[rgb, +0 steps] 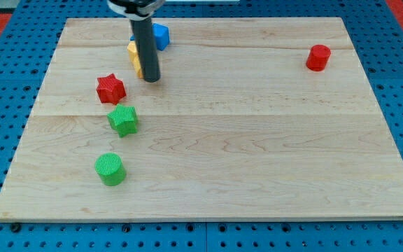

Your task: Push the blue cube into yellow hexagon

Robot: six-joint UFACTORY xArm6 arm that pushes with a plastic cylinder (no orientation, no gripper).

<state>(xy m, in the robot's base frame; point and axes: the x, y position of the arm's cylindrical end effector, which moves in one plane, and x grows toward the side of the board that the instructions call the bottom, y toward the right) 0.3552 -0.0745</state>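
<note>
Near the wooden board's (257,140) top edge, left of centre, the blue cube (161,35) touches the yellow hexagon (134,57). My tip (151,79), a bare rod without jaws, stands just below them, partly hiding both.

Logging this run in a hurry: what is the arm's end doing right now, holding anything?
No gripper, holds nothing: my tip sits by the small yellow block, with the blue block behind the rod.
</note>
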